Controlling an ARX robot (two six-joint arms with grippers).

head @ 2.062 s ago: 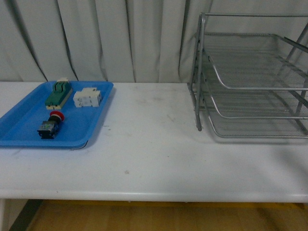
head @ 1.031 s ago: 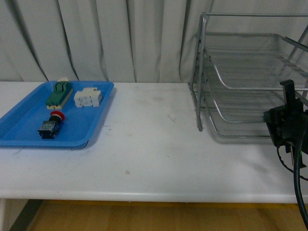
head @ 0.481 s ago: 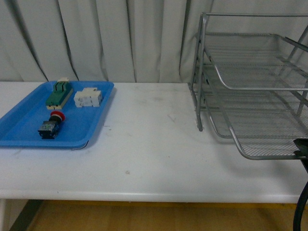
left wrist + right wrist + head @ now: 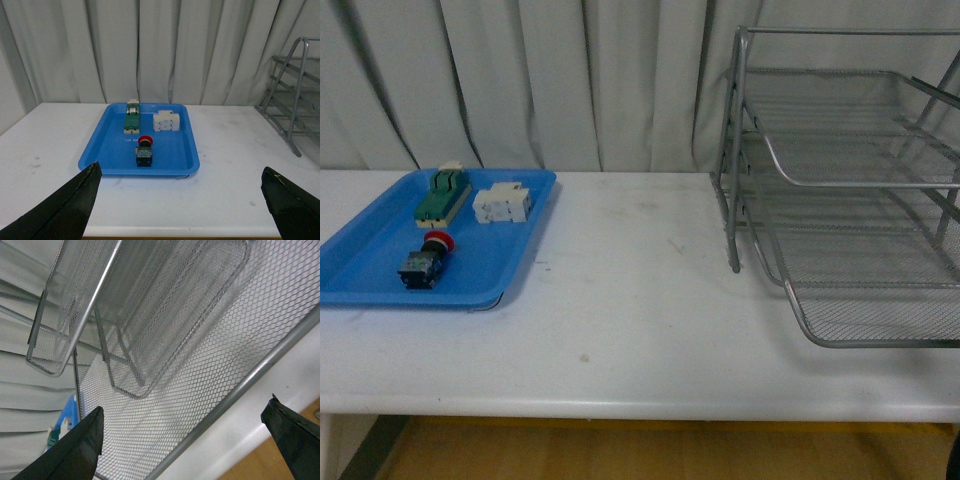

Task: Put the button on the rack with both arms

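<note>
Button (image 4: pixel 428 258) untouched in blue tray (image 4: pixel 470 298), left. Rack (image 4: pixel 732 150) at right, middle tier (image 4: pixel 880 300) slid out nearward. Left gripper (image 4: pixel 180 168) and right gripper (image 4: pixel 185 405) both spread, empty. Remaining: grasp, carry, place on rack.

On the table (image 4: pixel 640 330), a flat tray (image 4: pixel 360 262) sits at the far left and the rack (image 4: pixel 735 150) at the far right, well apart, with a curtain (image 4: pixel 520 80) behind both. In the tray, the button (image 4: pixel 425 260) lies nearest the front; behind it are a long block (image 4: pixel 442 194) on the left and a blocky part (image 4: pixel 502 203) just beside it on the right. The rack's middle shelf (image 4: pixel 880 300) sticks out forward past the other two
</note>
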